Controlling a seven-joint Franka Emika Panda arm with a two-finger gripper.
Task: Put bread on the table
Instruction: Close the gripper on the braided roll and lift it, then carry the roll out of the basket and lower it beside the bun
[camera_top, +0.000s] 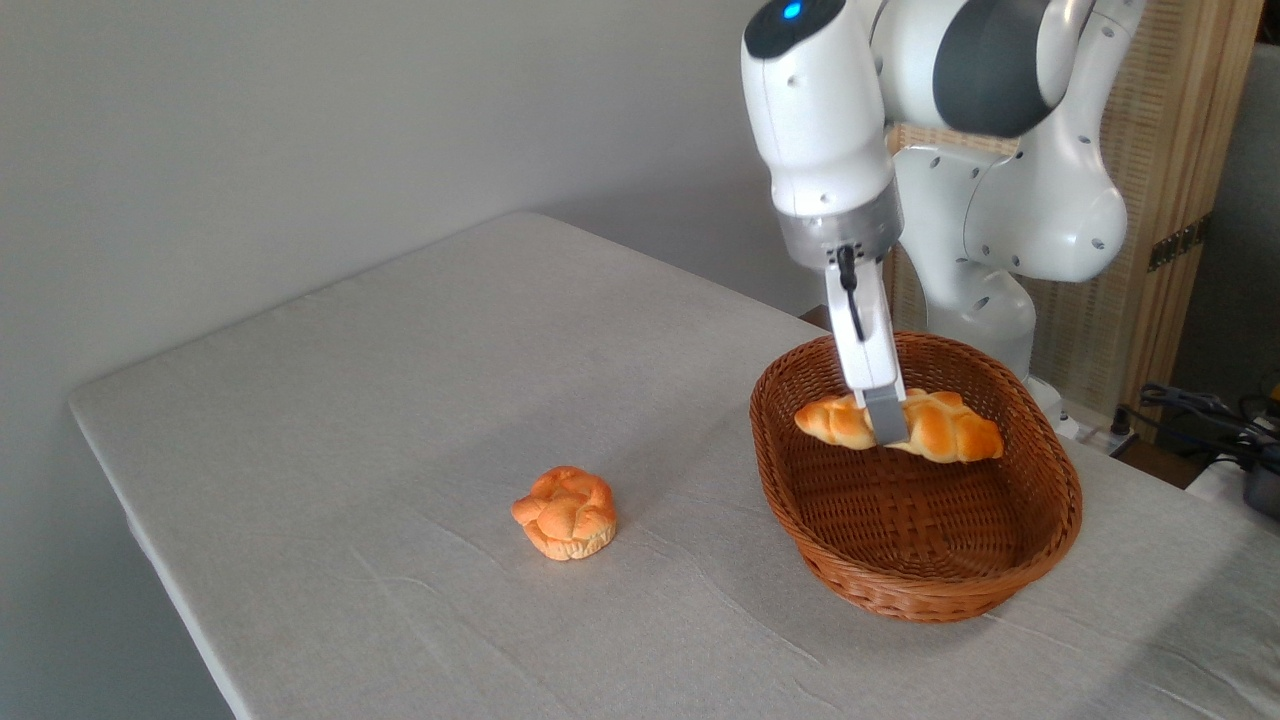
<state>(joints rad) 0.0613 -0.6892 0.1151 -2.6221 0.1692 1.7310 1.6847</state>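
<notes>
large light grey cloth-covered table (400, 400) | brown oval wicker basket (1040, 540) at right | long braided golden-orange bread (950, 425) held above basket floor, inside rim | two-finger gripper (885, 425) clamped across its middle | small round orange bun (565, 512) on cloth | step: lifting out; next: clear rim, carry left, set down on open cloth

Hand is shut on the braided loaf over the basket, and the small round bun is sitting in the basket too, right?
Not quite. The camera view shows the small round bun lying on the table, to the left of the basket, not in it. The rest holds: the hand is shut on the braided loaf over the basket.
</notes>
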